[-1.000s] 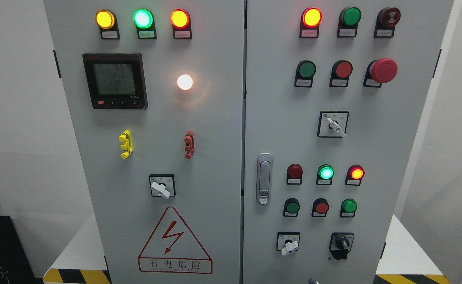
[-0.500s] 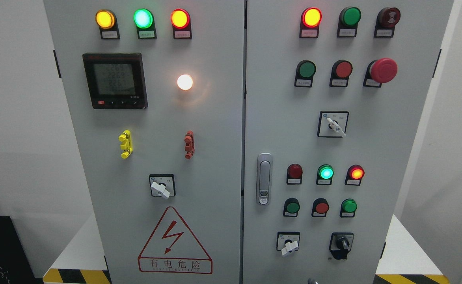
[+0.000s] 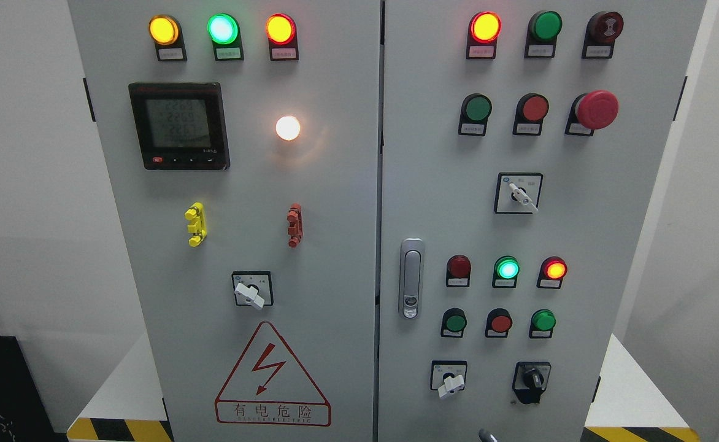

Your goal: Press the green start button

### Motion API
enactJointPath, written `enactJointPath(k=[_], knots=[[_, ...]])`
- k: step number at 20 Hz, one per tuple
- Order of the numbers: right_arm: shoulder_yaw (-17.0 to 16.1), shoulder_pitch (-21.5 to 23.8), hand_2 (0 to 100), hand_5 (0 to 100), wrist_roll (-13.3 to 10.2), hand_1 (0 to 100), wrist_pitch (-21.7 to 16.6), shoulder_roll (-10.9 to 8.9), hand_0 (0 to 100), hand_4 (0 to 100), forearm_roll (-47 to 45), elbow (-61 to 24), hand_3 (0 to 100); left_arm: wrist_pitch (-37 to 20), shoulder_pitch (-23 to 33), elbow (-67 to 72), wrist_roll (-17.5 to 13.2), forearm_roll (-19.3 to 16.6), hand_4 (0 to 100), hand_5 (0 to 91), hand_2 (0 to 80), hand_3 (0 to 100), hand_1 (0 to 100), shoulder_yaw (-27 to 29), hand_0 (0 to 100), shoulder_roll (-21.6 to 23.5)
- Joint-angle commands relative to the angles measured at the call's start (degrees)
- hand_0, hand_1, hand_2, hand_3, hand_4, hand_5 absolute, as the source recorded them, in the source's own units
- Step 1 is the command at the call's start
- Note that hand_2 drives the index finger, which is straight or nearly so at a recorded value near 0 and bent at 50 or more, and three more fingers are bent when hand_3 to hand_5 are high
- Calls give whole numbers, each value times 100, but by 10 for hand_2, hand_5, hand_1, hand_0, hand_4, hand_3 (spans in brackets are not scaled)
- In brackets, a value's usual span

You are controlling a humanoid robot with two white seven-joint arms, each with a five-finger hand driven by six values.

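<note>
A grey electrical cabinet fills the head view, and its right door (image 3: 586, 233) carries the buttons. Green push buttons sit at upper left (image 3: 477, 108), lower left (image 3: 455, 321) and lower right (image 3: 543, 320) of that door. Their labels are too small to read. Red buttons (image 3: 534, 108) (image 3: 500, 322) stand beside them. A small grey tip (image 3: 487, 436) pokes up at the bottom edge below the lower buttons; it looks like part of a hand, touching nothing. No arm shows.
A red mushroom stop button (image 3: 596, 109) juts out at upper right. White rotary switches (image 3: 522, 196) (image 3: 449, 383), a black knob (image 3: 531, 380) and the door latch (image 3: 411, 277) protrude. The left door holds a meter (image 3: 178, 126) and lit lamps.
The grey tip at the bottom edge has risen very slightly. The meter's digits flicker. Nothing else moved.
</note>
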Motion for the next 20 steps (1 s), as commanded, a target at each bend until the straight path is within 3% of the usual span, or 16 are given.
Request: enactJointPath(k=[1,12,14,20], knots=[[-103,-199,0,0,-4,187,-4,1,0,0,388,73,0,-3,-1,-1,-2,0,0,0,0,0,556,0,120,0],[-516,-533,0,0,-75,236,-13,19,89,0,1548,187,0,-3,8,-1,-2,0,0,0,0,0,556,0,120,0],[-613,-595,0,0,-171,244,-22,19,111,48,1873,187,2,-3,-1,-1,-2,0,0,0,0,0,556,0,120,0],[-930,-709,0,0,-329,254,-303,28,155,136,2796,152,149,-3,-1,-1,-2,0,0,0,0,0,556,0,120,0]])
